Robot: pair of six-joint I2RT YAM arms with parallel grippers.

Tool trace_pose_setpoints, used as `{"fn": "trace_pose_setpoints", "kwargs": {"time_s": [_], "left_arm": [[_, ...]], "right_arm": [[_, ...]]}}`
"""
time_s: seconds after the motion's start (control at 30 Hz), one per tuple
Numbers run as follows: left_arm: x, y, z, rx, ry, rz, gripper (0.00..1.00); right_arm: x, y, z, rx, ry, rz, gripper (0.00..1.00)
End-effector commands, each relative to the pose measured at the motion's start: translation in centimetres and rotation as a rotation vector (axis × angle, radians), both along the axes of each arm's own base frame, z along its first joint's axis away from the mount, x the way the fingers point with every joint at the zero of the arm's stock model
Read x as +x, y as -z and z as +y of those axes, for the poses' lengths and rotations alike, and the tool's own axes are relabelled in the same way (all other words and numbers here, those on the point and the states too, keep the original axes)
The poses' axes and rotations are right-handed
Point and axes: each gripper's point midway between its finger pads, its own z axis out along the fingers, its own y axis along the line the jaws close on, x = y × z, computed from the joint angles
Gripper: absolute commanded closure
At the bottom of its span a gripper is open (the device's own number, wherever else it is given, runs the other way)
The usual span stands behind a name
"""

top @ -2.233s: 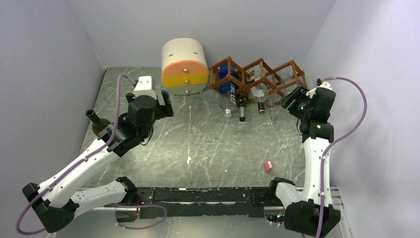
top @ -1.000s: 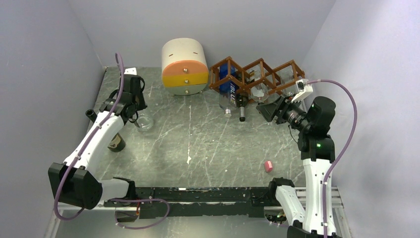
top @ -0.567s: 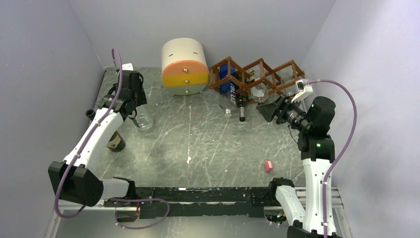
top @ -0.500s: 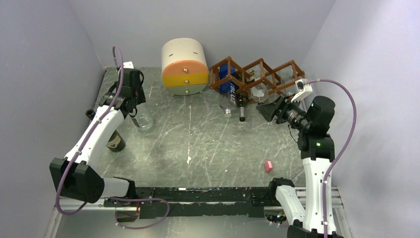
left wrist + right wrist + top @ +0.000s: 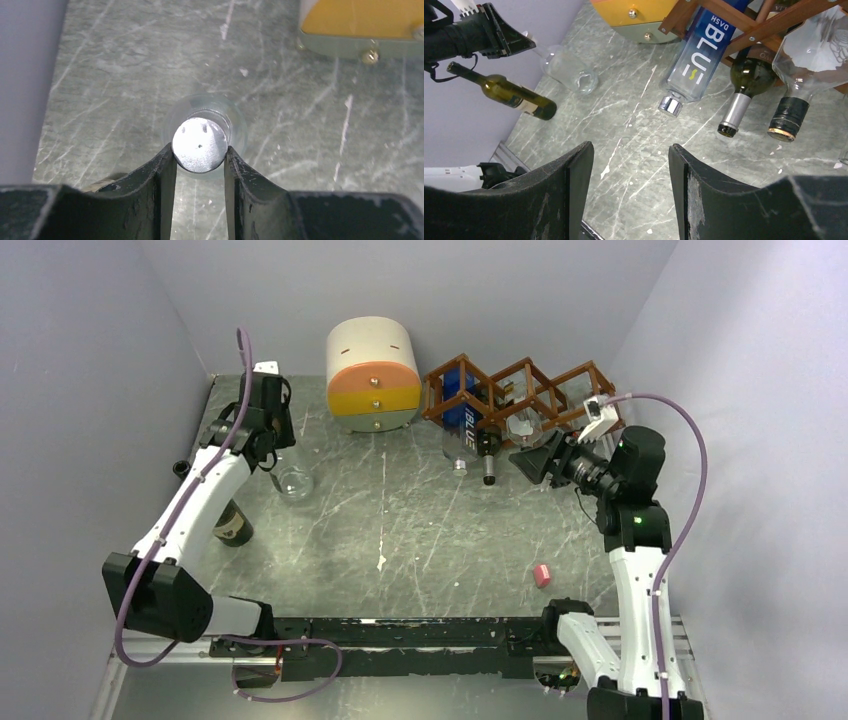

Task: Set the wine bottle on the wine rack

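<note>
Grey marbled tabletop [image 5: 420,530] between pale lilac walls: the right end effector [image 5: 629,146] hovers with its fingers spread wide and empty, and the wine rack [image 5: 530,390] just ahead of it holds several bottles, necks pointing towards it. The left end effector [image 5: 200,149] points down at a clear glass [image 5: 200,107], whose silvery round centre fills the narrow gap between the fingers; they pinch it. The wine bottle [image 5: 235,527], dark green, stands behind and left of that end effector, beside its arm, well apart from the rack.
</note>
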Motion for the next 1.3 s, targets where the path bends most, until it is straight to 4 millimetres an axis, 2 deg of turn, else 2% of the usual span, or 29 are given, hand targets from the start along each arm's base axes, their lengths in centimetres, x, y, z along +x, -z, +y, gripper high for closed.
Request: {"fn": "trace_pose_setpoints", "kwargs": {"time_s": [0.0,0.17,0.37,0.5,0.57,0.73,0.87,0.93,1.03,1.13,1.27], "left_arm": [[-1.2,-3.8,-4.7,-0.126,0.211,-0.064,0.78],[-2.9,-5.1,-8.9,-0.174,0.329,-0.074,0.78],[-4.5,-4.5,-14.3,-0.182,0.413,-0.033,0.78],[-5.2,-3.8,-16.3,-0.172,0.455,-0.010,0.75],[-5.5,-3.2,-17.0,-0.161,0.487,0.003,0.69],[-5.8,-2.1,-16.2,-0.132,0.475,-0.009,0.42],[-6.3,-3.4,-16.7,-0.179,0.512,-0.065,0.20],[-6.6,-4.9,-16.6,-0.202,0.521,-0.113,0.17],[-6.6,-7.5,-15.1,-0.217,0.453,-0.211,0.18],[-6.9,-10.5,-12.3,-0.242,0.311,-0.338,0.19],[-8.3,-13.8,-8.5,-0.267,0.177,-0.501,0.19]], "right_arm": [[0.0,-1.4,0.7,0.000,-0.031,-0.046,0.40],[0.4,-1.6,2.1,0.003,-0.049,-0.051,0.40],[0.8,-0.5,6.0,-0.042,-0.086,-0.021,0.41],[0.7,0.3,8.9,-0.075,-0.127,-0.009,0.41],[0.8,0.9,10.4,-0.089,-0.146,0.002,0.41],[0.0,2.3,14.6,-0.156,-0.216,-0.006,0.40],[-0.2,3.3,17.5,-0.199,-0.252,-0.027,0.37],[-0.1,4.0,18.6,-0.221,-0.265,-0.034,0.35],[0.1,5.0,20.4,-0.247,-0.287,-0.043,0.34],[0.5,5.5,22.2,-0.277,-0.296,-0.063,0.32],[1.0,6.0,25.1,-0.331,-0.313,-0.073,0.31]]}}
